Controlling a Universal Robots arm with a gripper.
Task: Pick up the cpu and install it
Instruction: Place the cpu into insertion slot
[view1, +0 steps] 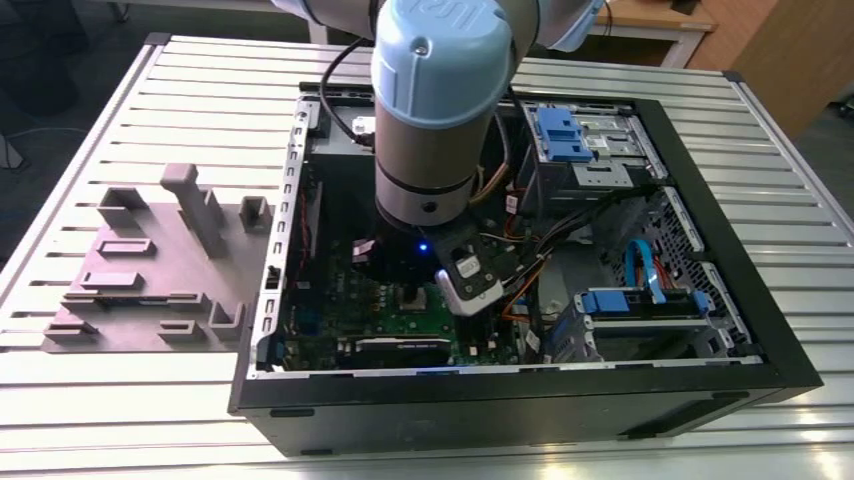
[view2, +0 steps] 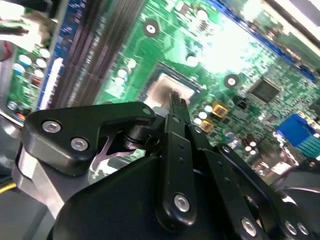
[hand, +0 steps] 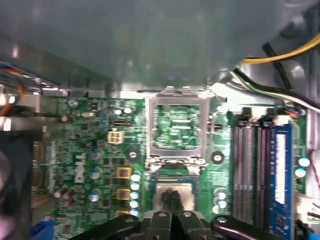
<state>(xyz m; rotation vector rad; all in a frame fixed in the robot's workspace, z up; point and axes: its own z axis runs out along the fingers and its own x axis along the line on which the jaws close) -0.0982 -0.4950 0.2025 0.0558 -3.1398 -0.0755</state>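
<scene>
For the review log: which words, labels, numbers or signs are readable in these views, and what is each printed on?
On the green motherboard: "DELL" in white print; also tiny component labels, too blurred to read.
On the black square chip: surface print, too small to read.
On the silvery square cpu: no legible print.

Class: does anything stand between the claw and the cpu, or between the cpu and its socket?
Nothing visible does. In both wrist views the claw is right at the small silvery-grey square cpu, which seems in its socket on the green motherboard; the silver rectangular metal frame lies open beside it.
</scene>
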